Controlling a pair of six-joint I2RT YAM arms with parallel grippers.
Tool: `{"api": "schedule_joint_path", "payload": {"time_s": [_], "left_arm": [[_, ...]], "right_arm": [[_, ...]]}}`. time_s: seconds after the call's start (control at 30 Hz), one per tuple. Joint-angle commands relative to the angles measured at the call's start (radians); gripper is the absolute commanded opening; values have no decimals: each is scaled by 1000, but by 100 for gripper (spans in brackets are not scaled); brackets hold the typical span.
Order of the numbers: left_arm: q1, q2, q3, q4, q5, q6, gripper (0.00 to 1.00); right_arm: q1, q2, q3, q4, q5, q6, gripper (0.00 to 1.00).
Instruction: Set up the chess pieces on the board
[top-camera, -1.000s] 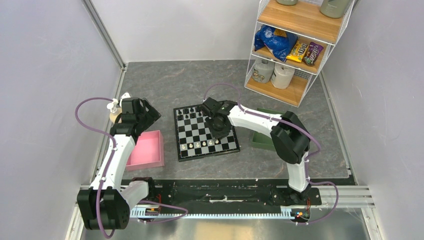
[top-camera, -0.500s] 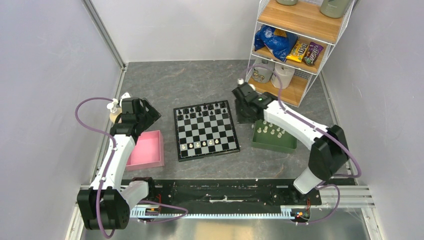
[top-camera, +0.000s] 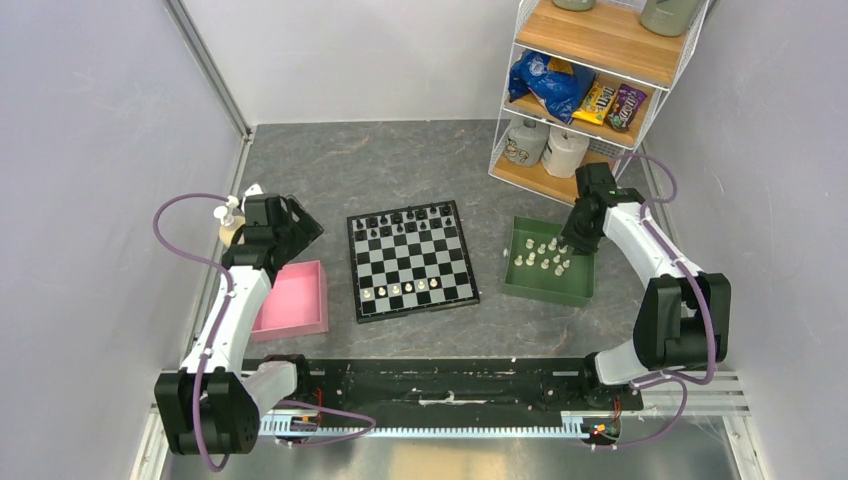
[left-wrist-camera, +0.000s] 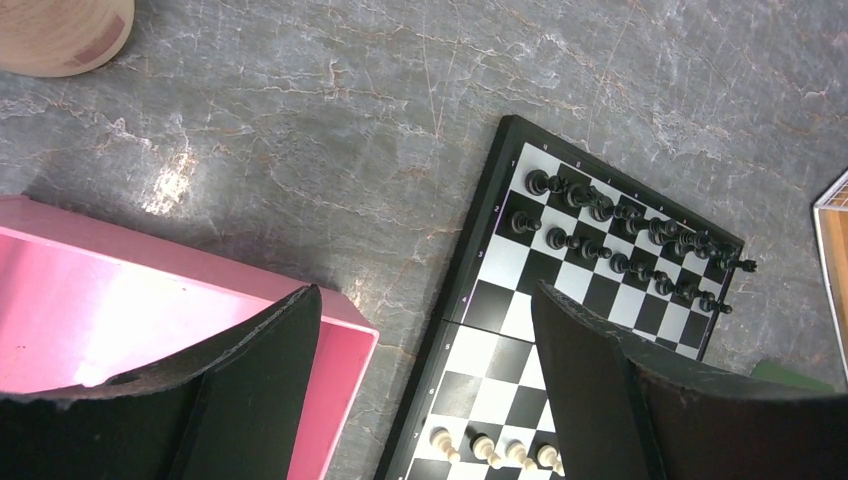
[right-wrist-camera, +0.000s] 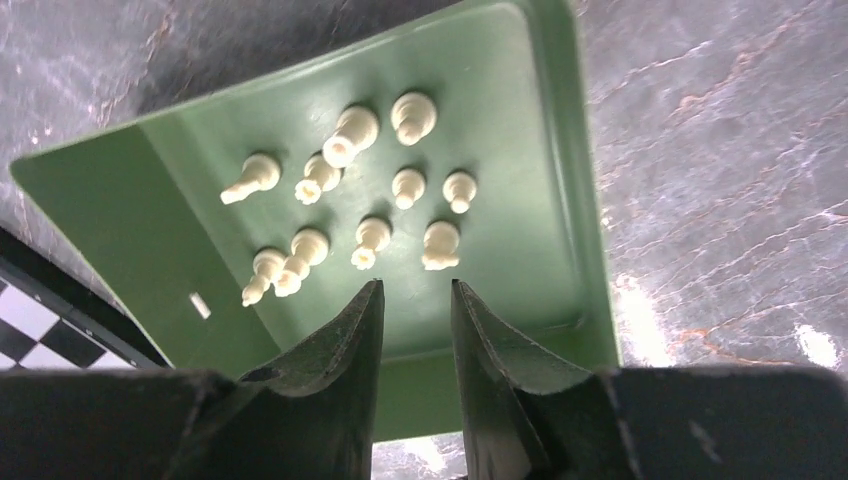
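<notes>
The board (top-camera: 400, 262) lies mid-table. Black pieces (top-camera: 405, 222) fill its two far rows, and several white pawns (top-camera: 400, 290) stand in a near row. My right gripper (top-camera: 578, 232) hovers over the green tray (top-camera: 548, 288), which holds several loose white pieces (top-camera: 540, 258). In the right wrist view the gripper (right-wrist-camera: 415, 285) is empty, its jaws a narrow gap apart, just short of the white pieces (right-wrist-camera: 370, 200) in the tray (right-wrist-camera: 540, 240). My left gripper (left-wrist-camera: 425, 290) is wide open and empty, above the table between the pink tray (left-wrist-camera: 150, 310) and the board (left-wrist-camera: 560, 300).
The pink tray (top-camera: 295, 300) left of the board looks empty. A tan container (top-camera: 232, 228) stands behind the left arm. A wire shelf (top-camera: 590, 90) with snack bags and jars stands at the back right. Walls close in on both sides.
My right arm has swung from over the board's near rows, rightward past the board's far right corner, to above the green tray. The left arm has not moved.
</notes>
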Motion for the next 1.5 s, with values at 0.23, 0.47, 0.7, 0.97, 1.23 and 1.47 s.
{"api": "schedule_joint_path", "payload": {"time_s": [0.23,0.47,0.7,0.97,1.23,1.47], "left_arm": [[4,18,24,47,11,19,84],[3,24,33,49,12,19,84],[4,30,36,49,14,19,84],[4,27,33,49,13,18,84],[4,32,33,53,17,16,84],[3,34,32,55,25,12,84]], "right_arm": [[-134,50,-22,33,-14,-13,33],[-139,117,-25,70,-33,-25,31],[-139,159,-23,91,-46,-27,32],[-139,155,-39,102,-61,-31,36],[-139,179,-46,115,-75,-32,35],[-139,190,-50,117,-80,-36,32]]}}
